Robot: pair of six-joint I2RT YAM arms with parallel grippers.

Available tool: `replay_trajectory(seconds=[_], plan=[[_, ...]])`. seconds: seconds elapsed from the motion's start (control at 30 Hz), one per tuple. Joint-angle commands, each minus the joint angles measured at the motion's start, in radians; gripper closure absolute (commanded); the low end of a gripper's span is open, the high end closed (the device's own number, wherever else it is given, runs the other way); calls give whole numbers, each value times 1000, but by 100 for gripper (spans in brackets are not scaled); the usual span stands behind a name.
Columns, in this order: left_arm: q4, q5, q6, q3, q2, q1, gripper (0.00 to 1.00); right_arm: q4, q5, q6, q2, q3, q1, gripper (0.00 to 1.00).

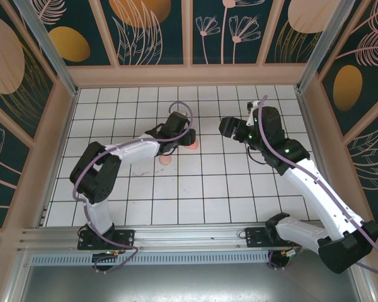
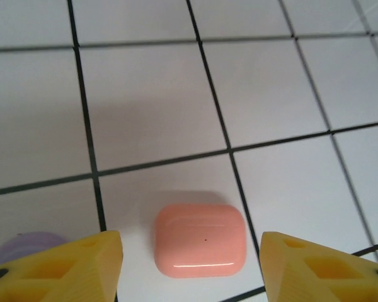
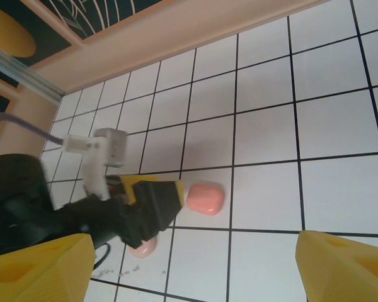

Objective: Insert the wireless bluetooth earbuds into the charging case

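1. Left gripper (image 2: 190,242): the jaws are standing partly open. The two yellow fingertips (image 2: 82,258) are flanking the salmon-pink charging case (image 2: 200,239). A strip of bare tile is showing on each side of the case, so the jaws are gripping nothing.
2. The case is lying flat on the white tiled table (image 2: 151,107), near a crossing of black grout lines.
3. A pale purple object (image 2: 22,245) is lying just beside one fingertip and is partly hidden by it. Its kind cannot be told.
4. Right gripper (image 3: 194,245): the jaws are standing wide open and empty, with bare tile between the fingers. This gripper is facing the left one, well apart from the case.
5. A second small pink piece (image 3: 142,248) is lying partly under the left gripper's body, near the case.
6. Seen from above, both arms are reaching toward the table's middle. The case is sitting between the two grippers, closer to the left one.
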State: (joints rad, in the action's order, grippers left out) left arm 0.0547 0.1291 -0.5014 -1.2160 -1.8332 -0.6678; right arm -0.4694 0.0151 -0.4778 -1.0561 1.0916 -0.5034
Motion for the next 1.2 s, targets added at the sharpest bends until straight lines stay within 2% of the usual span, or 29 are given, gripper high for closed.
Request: replay_trajectory(seconds=[0.0, 0.03, 0.17, 0.2, 0.23, 0.33, 0.43, 0.57, 0.67, 0.73, 0.97, 1.07, 1.17], plan=[[10, 52, 44, 7, 151, 5, 35, -1, -42, 30, 41, 0, 9, 9], [0, 62, 48, 25, 189, 5, 33, 2, -53, 36, 46, -6, 10, 4], [-26, 134, 75, 109, 357, 5, 27, 46, -90, 50, 81, -56, 13, 1], [-36, 156, 87, 138, 402, 6, 8, 58, -102, 47, 86, -66, 13, 1], [-47, 174, 98, 165, 443, 5, 1, 69, -111, 47, 91, -75, 14, 1], [-61, 268, 140, 237, 575, 5, 1, 85, -169, 47, 103, -91, 16, 1], [-138, 371, 192, 378, 716, 5, 1, 91, -266, 61, 125, -111, 15, 1], [-403, 459, 343, 611, 919, 9, 1, 81, -441, 93, 161, -146, 21, 1], [-569, 486, 464, 743, 1008, 32, 1, 143, -532, 113, 206, -224, 36, 1], [-621, 462, 520, 800, 1037, 69, 1, 229, -548, 124, 237, -299, 61, 1], [-721, 311, 552, 959, 1045, 327, 1, 515, -582, 181, 198, -508, 159, 1], [-817, 258, 528, 1008, 982, 403, 1, 661, -546, 214, 153, -598, 215, 1], [-934, 220, 515, 1014, 864, 441, 1, 809, -513, 233, 91, -675, 273, 1]])
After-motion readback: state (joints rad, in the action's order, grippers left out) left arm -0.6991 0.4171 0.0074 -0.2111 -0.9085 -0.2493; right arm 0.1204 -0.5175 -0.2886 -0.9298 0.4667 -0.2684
